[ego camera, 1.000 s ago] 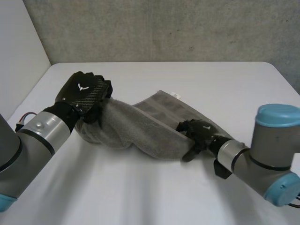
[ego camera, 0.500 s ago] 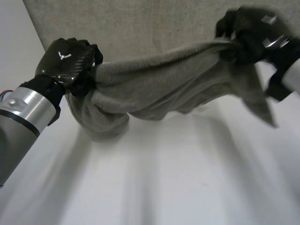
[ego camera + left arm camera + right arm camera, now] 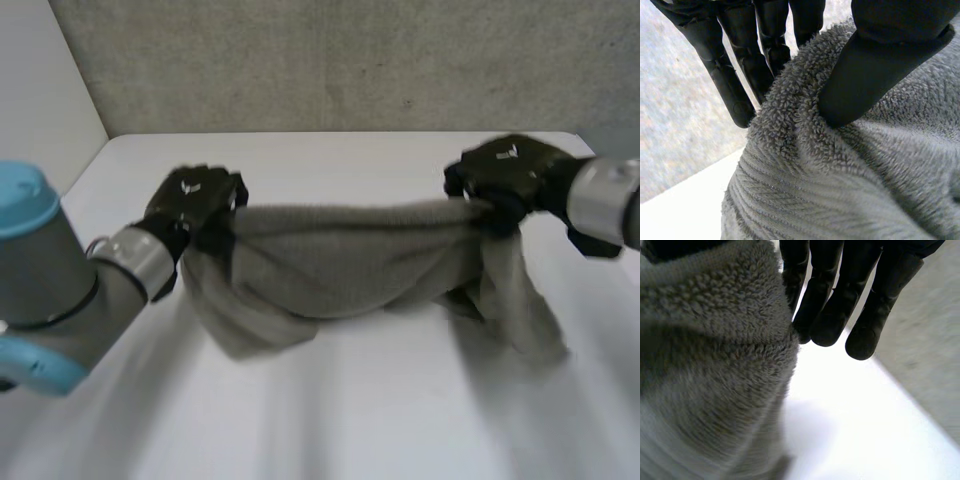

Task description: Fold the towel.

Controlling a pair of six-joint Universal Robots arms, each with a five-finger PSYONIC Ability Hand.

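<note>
Left hand (image 3: 190,200): thumb and fingers pinch the towel (image 3: 340,255) at its left end.
Right hand (image 3: 510,172): fingers (image 3: 827,310) nearly straight, clamping the right end against my thumb.
Towel: strung between my 2 hands, long axis parallel to the far edge of the table (image 3: 330,420), middle sagging, lower folds apparently touching it.
Nearer hand: neither; each holds 1 end.
Texture: thick grey terry, looped pile, ribbed band, limp.
Next: I judge the slack must be laid flat.
</note>
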